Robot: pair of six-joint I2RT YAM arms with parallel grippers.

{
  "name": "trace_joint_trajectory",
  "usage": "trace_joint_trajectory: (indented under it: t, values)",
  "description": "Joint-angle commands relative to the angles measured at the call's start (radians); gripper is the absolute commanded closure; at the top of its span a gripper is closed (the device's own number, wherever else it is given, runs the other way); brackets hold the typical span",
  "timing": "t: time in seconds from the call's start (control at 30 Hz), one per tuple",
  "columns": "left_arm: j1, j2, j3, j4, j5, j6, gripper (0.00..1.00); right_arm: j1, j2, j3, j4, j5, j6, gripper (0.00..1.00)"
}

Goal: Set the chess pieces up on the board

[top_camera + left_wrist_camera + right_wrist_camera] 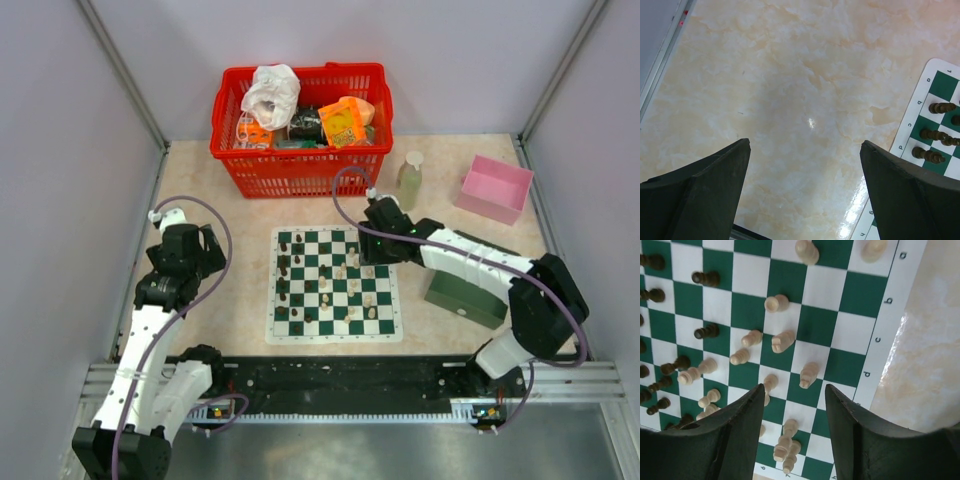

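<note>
Glossy marbled table point(790, 100); checkered board point(860, 292), rounded chess pieces point(783, 340); left fingers point(705, 192) released, right fingers point(730, 437) closing.

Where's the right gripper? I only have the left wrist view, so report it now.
Observer: The right gripper hangs over the board, jaws half open, nothing between them.
Operator: Give me the cream pieces next.
Observer: The cream pieces are scattered over the middle and right squares, not lined up in rows.
</note>
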Motion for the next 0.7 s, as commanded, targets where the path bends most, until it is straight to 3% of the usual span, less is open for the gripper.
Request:
trace_joint_trajectory:
  t: [0.0, 0.23, 0.33, 0.67]
  values:
    - [-0.001, -0.004, 0.005, 0.002, 0.008, -0.031, 0.04, 0.048, 0.044, 0.001, -0.007, 0.04, 0.066, 0.49]
    - [-0.001, -0.011, -0.006, 0.005, 0.017, -0.044, 0.04, 0.073, 0.113, 0.008, -0.021, 0.096, 0.097, 0.54]
    - [-0.001, -0.016, -0.01, 0.011, 0.022, -0.045, 0.04, 0.073, 0.135, 0.012, -0.021, 0.111, 0.097, 0.62]
    - [-0.001, -0.014, -0.013, 0.017, 0.034, -0.044, 0.04, 0.073, 0.176, 0.022, 0.016, 0.086, 0.084, 0.72]
